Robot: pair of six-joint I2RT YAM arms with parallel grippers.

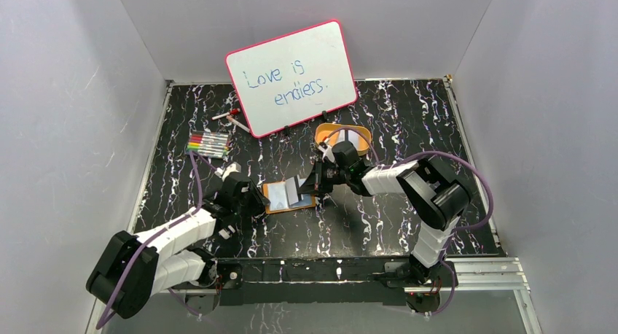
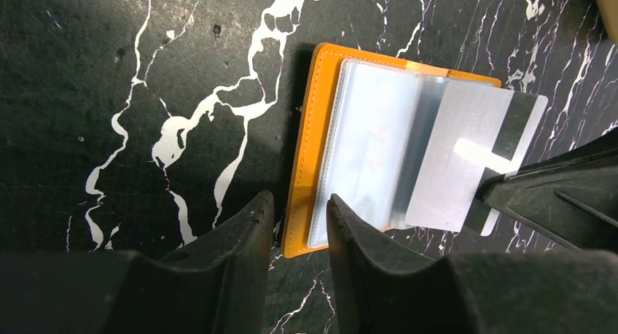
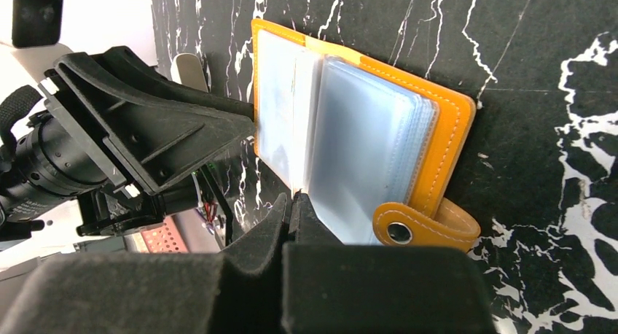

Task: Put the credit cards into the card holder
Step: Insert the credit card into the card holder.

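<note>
The orange-tan card holder (image 1: 290,195) lies open on the black marbled table, its clear sleeves fanned up; it also shows in the left wrist view (image 2: 321,130) and the right wrist view (image 3: 444,130). My right gripper (image 1: 315,182) is shut on a whitish-grey credit card with a dark stripe (image 2: 466,152) and holds it over the holder's right half, its left edge at the sleeves. From its own camera the right gripper (image 3: 294,197) shows the card edge-on. My left gripper (image 2: 299,217) is open, its fingers either side of the holder's left edge near the front corner.
A pink-framed whiteboard (image 1: 291,77) leans at the back. An orange oval tray (image 1: 342,137) with pale cards in it stands just behind my right gripper. Several coloured markers (image 1: 209,143) lie at the left, with a loose marker (image 1: 229,117) by the whiteboard.
</note>
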